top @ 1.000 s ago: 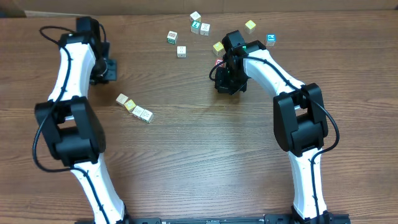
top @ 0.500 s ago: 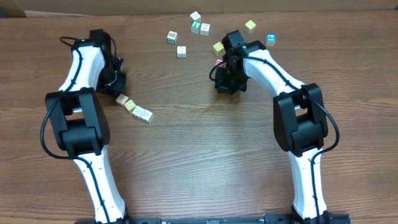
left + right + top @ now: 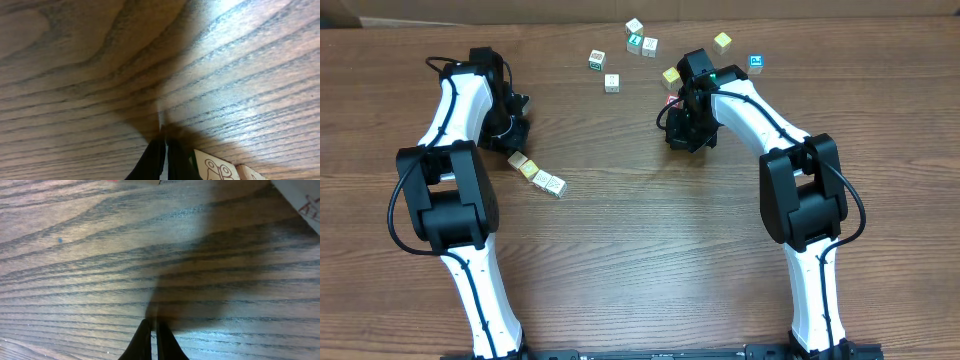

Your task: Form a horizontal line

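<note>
A short slanted row of small wooden cubes (image 3: 538,175) lies left of centre, one yellow-topped (image 3: 529,170) and the rest cream. My left gripper (image 3: 512,143) is shut and empty, its tip on the table just above the row's upper-left end. In the left wrist view the shut fingers (image 3: 161,150) touch the wood, and a cream cube with brown marks (image 3: 216,169) lies just to their right. My right gripper (image 3: 683,135) is shut and empty, low over bare wood (image 3: 154,330).
Loose cubes lie scattered at the back: a green-marked one (image 3: 597,60), a cream one (image 3: 611,82), a cluster (image 3: 640,40), yellow-topped ones (image 3: 671,76) (image 3: 722,41) and a blue-marked one (image 3: 756,62). A red-marked cube's corner (image 3: 305,200) shows in the right wrist view.
My left arm swung right and down from the far left until its gripper reached the upper-left end of the row. The right arm and the cubes have not moved.
</note>
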You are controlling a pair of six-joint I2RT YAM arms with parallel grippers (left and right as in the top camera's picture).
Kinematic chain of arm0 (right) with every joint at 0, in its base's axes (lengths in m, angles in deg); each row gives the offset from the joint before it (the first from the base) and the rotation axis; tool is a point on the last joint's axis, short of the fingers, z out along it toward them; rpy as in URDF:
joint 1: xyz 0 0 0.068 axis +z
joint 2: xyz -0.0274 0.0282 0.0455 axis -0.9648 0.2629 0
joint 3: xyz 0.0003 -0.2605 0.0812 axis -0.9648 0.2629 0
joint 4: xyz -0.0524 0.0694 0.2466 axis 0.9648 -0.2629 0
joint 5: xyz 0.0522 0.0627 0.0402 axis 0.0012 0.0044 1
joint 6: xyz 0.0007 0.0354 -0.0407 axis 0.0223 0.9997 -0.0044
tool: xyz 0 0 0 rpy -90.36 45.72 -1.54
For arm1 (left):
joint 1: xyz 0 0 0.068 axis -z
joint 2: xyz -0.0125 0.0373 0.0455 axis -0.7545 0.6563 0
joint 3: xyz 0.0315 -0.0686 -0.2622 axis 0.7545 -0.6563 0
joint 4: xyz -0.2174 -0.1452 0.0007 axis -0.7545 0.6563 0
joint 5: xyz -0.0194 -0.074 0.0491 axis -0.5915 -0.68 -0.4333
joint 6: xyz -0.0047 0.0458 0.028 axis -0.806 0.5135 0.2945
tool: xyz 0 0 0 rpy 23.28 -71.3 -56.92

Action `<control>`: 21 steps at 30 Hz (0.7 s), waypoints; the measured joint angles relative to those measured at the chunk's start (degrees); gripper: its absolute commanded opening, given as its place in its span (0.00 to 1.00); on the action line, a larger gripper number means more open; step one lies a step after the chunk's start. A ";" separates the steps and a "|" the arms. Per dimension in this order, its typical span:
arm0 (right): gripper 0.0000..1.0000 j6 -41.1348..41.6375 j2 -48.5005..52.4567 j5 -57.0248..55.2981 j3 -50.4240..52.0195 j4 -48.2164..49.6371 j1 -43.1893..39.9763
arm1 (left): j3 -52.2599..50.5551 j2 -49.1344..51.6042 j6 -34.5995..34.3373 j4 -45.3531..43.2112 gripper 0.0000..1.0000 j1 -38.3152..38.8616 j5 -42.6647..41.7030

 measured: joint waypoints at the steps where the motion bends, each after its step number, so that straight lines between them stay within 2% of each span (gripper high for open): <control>1: 0.04 0.02 0.00 0.00 0.00 0.00 0.02 | 0.00 0.00 0.15 0.09 0.04 0.00 -0.04; 21: 0.04 0.02 0.00 -0.02 0.00 0.02 0.02 | 0.00 0.00 2.14 2.89 0.04 2.40 -0.52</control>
